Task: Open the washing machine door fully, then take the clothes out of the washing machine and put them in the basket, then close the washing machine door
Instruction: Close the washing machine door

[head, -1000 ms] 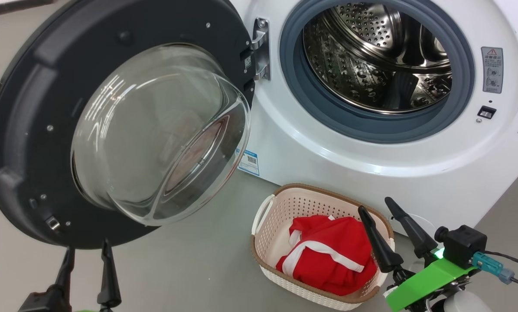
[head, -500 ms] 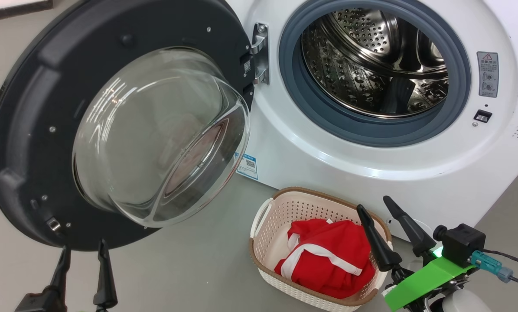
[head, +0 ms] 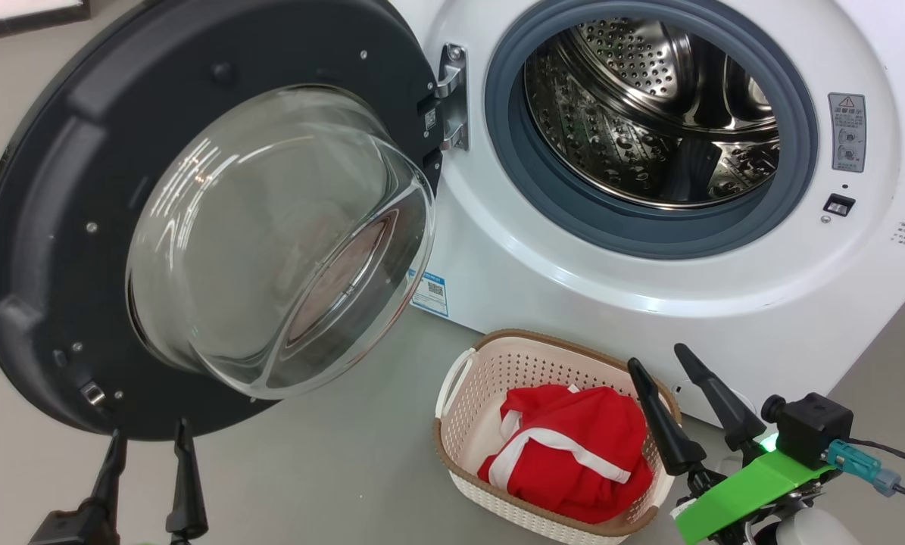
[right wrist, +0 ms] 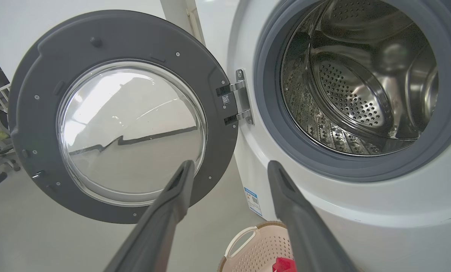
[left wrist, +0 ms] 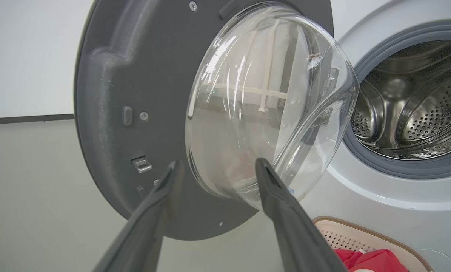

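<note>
The basket [head: 469,424] is seen at the lower centre of the head frame, on the floor just before the washer [head: 573,303]. The clothes [head: 573,446] are held in it as a single red heap with white bands, and how many garments are folded into it cannot be told. The drum [head: 634,113], at the upper right, is shown as bare perforated steel. The door [head: 51,227] is swung wide at the left.

One basket, one door and one blue label [head: 430,294] are counted, and two claws of two fingers each. The left claw [head: 151,428], at the lower left just under the door's rim, is spread and nothing is pinched. The right claw [head: 656,356], at the lower right, is likewise spread and bare.

The basket's right rim is partly covered by a right finger, and the label's left edge is hidden behind the door's glass bowl [head: 270,242]. The door's top and the washer's top and right side are cut off by the frame.
</note>
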Robot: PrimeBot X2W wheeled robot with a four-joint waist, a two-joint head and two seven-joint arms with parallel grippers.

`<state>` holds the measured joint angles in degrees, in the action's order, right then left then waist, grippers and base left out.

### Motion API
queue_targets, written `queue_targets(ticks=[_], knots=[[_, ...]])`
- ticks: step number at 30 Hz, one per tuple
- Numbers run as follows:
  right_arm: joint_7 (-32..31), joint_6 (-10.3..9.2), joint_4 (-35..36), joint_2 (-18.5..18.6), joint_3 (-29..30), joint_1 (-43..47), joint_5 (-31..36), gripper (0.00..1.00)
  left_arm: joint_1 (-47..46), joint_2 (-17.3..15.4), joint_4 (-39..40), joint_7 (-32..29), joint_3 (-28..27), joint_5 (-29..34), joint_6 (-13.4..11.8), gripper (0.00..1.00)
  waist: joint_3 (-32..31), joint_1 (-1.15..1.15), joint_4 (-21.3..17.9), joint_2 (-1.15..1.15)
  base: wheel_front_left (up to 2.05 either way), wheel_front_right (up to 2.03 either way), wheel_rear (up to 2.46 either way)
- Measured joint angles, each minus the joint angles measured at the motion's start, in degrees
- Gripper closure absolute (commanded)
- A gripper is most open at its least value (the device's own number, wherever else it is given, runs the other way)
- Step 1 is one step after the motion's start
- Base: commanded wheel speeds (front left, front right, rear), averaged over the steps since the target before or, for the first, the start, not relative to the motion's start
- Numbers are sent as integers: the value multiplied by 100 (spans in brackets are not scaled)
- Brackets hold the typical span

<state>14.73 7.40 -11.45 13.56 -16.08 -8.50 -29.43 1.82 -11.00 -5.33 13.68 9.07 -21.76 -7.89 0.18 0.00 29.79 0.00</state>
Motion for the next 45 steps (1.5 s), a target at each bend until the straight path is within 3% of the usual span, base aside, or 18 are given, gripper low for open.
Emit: queue_targets(ticks=[19, 20, 21, 22, 23, 34, 40, 45], knots=[[0, 0, 0, -10, 73, 35, 212, 0, -4, -172, 185, -51, -7, -5, -16, 0, -1, 0, 2, 0, 0, 0, 0], [0, 0, 0, -15, 77, 35, 212, 0, -4, -187, 255, -58, -18, -20, -16, 20, 3, 0, 5, 0, 0, 0, 0], [0, 0, 0, -24, 81, 35, 212, 0, -5, -199, 338, -75, -35, -40, -16, 51, 9, 0, 10, 0, 0, 0, 0], [0, 0, 0, -36, 86, 35, 212, 0, -8, -214, 425, -102, -62, -66, -16, 65, 15, 0, 14, 0, 0, 0, 0], [0, 0, 0, -46, 87, 35, 212, 0, -12, -249, 526, -105, -97, -69, -18, 100, 21, 0, 19, 0, 0, 0, 0], [0, 0, 4, -62, 110, 34, 212, 0, -400, -838, 2061, -519, -802, -519, 7, 100, 119, 0, 54, 0, 0, 0, 0], [-1, 0, -9, -22, 58, 32, 211, 0, -998, -1005, 2381, -953, -1322, -1433, 203, 100, 120, 0, 44, 0, 0, 0, 0], [0, 0, -12, 13, 41, 31, 209, 0, -1722, -1205, 2063, -1300, -1942, -2381, 318, 100, 107, 0, 26, 0, 0, 0, 0]])
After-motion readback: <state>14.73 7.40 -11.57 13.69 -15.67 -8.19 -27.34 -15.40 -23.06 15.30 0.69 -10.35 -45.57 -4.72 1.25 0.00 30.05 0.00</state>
